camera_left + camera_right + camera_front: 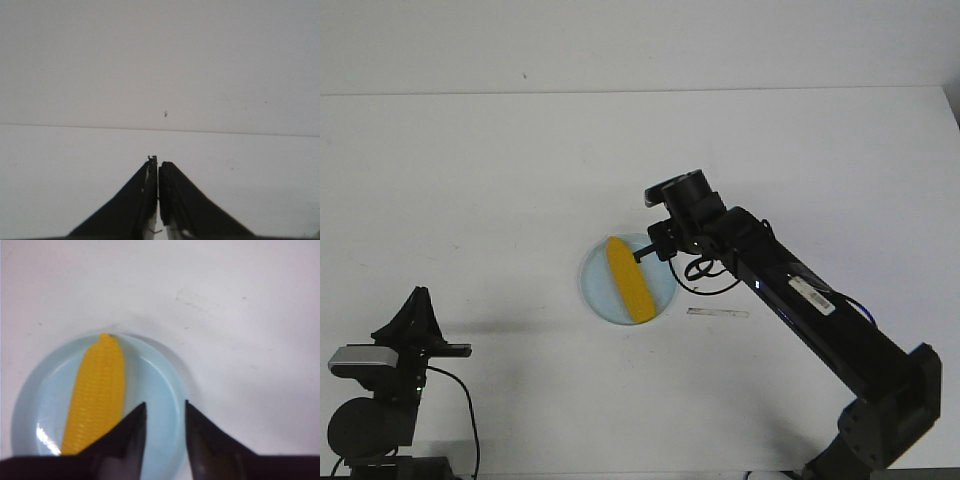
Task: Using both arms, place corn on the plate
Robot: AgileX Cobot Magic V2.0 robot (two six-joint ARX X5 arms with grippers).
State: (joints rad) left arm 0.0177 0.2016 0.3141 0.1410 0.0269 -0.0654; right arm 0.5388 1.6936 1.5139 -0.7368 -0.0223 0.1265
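Corn point(628, 280): lies flat on the plate point(594, 290), wholly inside the rim; free of both grippers.

Long axis of corn: in the front view, runs from the far side of the plate, slightly left, to the near side, slightly right. The right wrist view shows a tapered end point(105, 338) pointing away from that camera.

Plate: rests on the white table point(470, 180) near its middle, just in front of the right arm's reach.

Right gripper point(165, 412): hangs over the right part of the plate, beside the corn and apart from it; jaws parted by a moderate gap, nothing between them. Bare plate shows through the gap.

Corn relative to right jaws: to the robot's left of the gap, its axis roughly parallel to the fingers.

Left gripper point(158, 167): parked at the near left of the table, well apart from the plate; jaws pressed together, holding nothing. Its camera sees mostly bare table and the pale wall beyond it.

Nearer arm: the right, by a wide margin.

Task state (judgement): placement appears complete; the coming move is probably a clear retreat of the right gripper, away from the corn.

Minor object: a thin pale strip point(717, 313) lies on the table just right of the plate.
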